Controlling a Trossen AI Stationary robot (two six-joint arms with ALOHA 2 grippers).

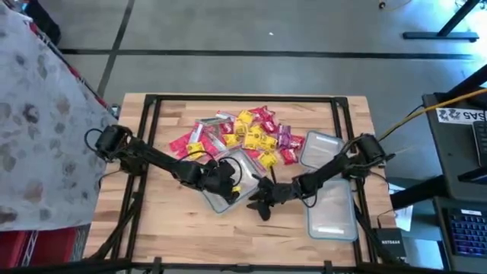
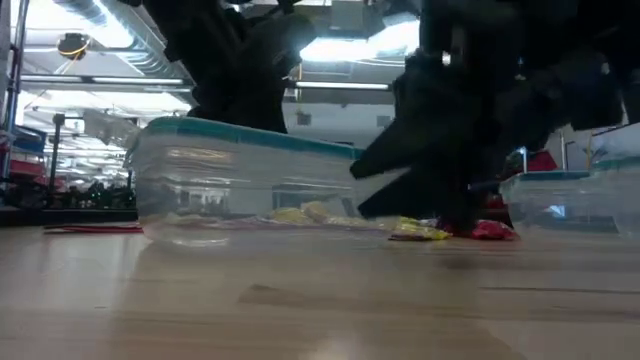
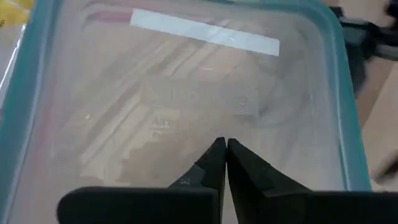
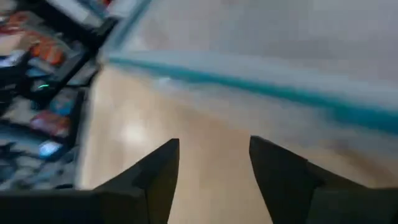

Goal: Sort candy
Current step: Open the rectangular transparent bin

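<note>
A: Start at the left of the table. What is there?

B: In the overhead view the left arm (image 1: 144, 156) reaches in from the left edge of the wooden table (image 1: 167, 221). Its left gripper (image 3: 224, 149) hangs over a clear container (image 1: 228, 183) with a teal rim, tilted askew near the table's middle.

A: Is that gripper grasping anything?

B: No. Its wrist view shows the two dark fingers pressed tip to tip with nothing between them, pointing down into the container's bare interior, where a pale label strip (image 3: 205, 34) lies at the far end.

A: And the candy?

B: The candy (image 1: 243, 133) lies in a loose heap on the table just behind that container, toward the far edge: red/pink, yellow, purple and silvery wrappers mixed together. A yellow piece (image 1: 236, 189) shows at the container by the left gripper; I cannot tell whether it lies inside. From table height a few yellow pieces (image 2: 300, 214) show through the container's wall, and a yellow (image 2: 418, 232) and a red piece (image 2: 492, 230) lie on the wood to its right.

A: Moving right?

B: The right gripper (image 4: 214, 168) sits low by the container's near right corner, fingers spread apart and empty, over bare wood with a teal rim ahead. The right arm (image 1: 335, 164) stretches back to the right edge, crossing two more clear containers: one (image 1: 319, 148) beside the heap, another (image 1: 332, 213) nearer the front.
</note>
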